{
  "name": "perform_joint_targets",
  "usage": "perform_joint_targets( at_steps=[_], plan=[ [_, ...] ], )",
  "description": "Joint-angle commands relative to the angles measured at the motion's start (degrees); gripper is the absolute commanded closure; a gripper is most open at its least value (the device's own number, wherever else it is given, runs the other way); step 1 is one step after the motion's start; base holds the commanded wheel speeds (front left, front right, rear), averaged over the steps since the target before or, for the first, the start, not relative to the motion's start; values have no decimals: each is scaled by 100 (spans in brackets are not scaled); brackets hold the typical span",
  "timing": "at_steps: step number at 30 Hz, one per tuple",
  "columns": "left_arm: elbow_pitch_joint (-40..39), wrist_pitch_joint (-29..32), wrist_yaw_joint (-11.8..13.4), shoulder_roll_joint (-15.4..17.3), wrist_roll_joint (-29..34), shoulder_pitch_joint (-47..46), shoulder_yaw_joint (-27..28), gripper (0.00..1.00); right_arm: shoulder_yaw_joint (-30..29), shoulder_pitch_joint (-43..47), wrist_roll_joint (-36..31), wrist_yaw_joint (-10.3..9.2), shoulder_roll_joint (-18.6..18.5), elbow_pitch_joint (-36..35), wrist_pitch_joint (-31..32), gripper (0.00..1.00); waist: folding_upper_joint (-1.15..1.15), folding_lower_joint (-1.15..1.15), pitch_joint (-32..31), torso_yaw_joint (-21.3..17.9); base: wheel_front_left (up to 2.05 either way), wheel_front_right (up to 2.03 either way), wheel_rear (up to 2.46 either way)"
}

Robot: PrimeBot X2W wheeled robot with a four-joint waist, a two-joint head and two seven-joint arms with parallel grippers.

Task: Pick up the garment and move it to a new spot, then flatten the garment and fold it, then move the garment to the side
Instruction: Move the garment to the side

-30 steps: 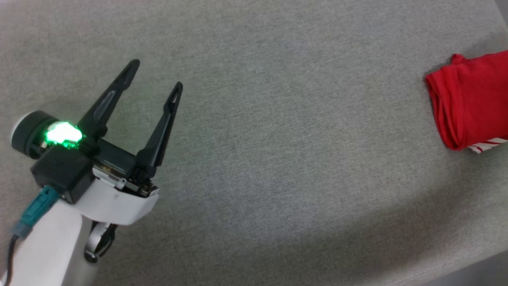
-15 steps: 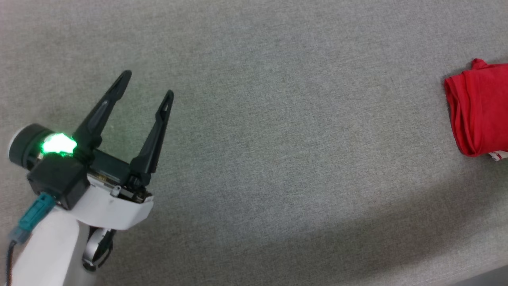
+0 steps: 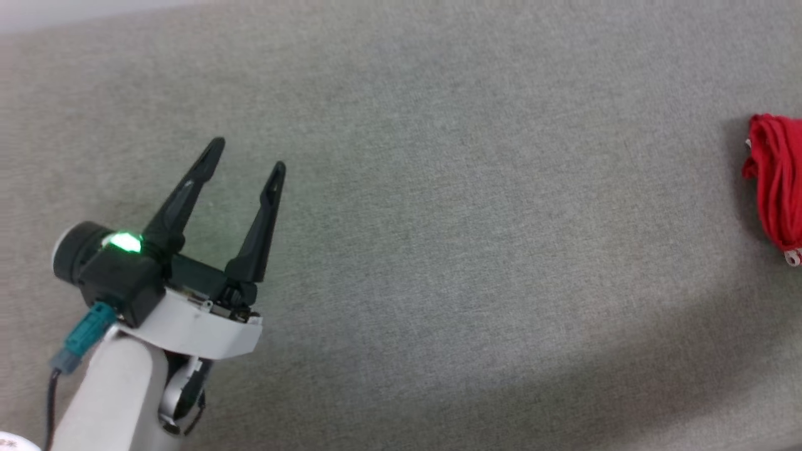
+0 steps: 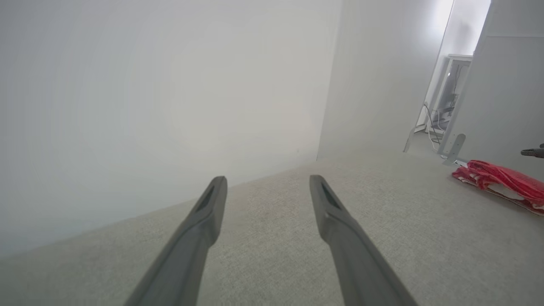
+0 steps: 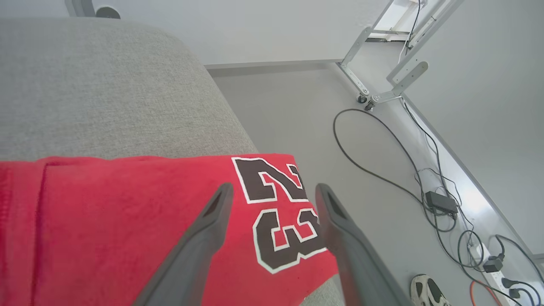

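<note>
Hovering w/ L pincer (image 3: 247, 155) spread wide over surface (image 3: 438, 188), well apart from garment (image 3: 780, 181); poised w/ R pincer (image 5: 274, 187) wide over it.

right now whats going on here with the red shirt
A two-armed robot is handling a red jersey, which lies folded at the right edge of a grey fabric-covered surface, its black 23 facing up. The right gripper is open over the jersey, gripping nothing. The left gripper is open and empty over bare fabric, well away from it. The folding looks done, and the jersey seems already set to the side.
</note>
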Motion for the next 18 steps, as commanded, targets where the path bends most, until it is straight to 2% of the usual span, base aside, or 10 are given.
perform_joint_targets(
  at_steps=[1,11,18],
  plan=[
    [73,0,6,-103,-43,95,60,0,69,109,-5,-7,-17,67,-91,0,0,0,-242,195,0,0,0],
    [543,-1,6,-660,92,709,628,0,615,546,505,-7,221,281,-842,0,0,0,-1095,741,0,0,0],
    [864,-2,5,-900,12,1162,891,0,1233,990,999,-7,717,161,-1153,0,0,0,-1616,1158,0,0,0]
  ],
)
